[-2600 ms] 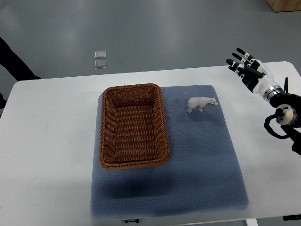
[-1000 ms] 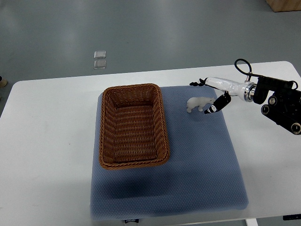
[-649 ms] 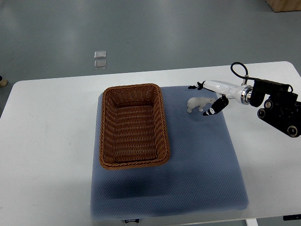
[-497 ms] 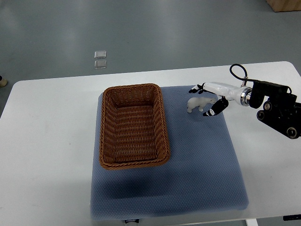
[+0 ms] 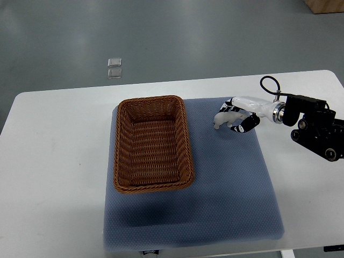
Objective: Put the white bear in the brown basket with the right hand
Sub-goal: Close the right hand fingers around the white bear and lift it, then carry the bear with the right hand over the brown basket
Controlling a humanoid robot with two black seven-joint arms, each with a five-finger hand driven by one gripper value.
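Observation:
The white bear (image 5: pixel 220 120) stands on the blue mat (image 5: pixel 226 183), just right of the brown wicker basket (image 5: pixel 186 141). My right hand (image 5: pixel 236 116) reaches in from the right edge and lies over the bear's front half. Its fingers (image 5: pixel 230 105) curl over the bear's back and the thumb sits below it at the near side, so the hand is shut on the bear. The bear's rump and hind legs stick out to the left, still on the mat. The basket holds nothing. My left arm does not show.
The mat covers the middle of a white table (image 5: pixel 59 161), with the basket on its left half. The right wrist and its black cable (image 5: pixel 269 83) lie over the table's right end. Two small clear squares (image 5: pixel 114 67) lie on the floor beyond the table.
The right hand came in from the far right, straddled the bear with spread fingers, and has now closed its fingers and thumb around it. The bear has barely shifted.

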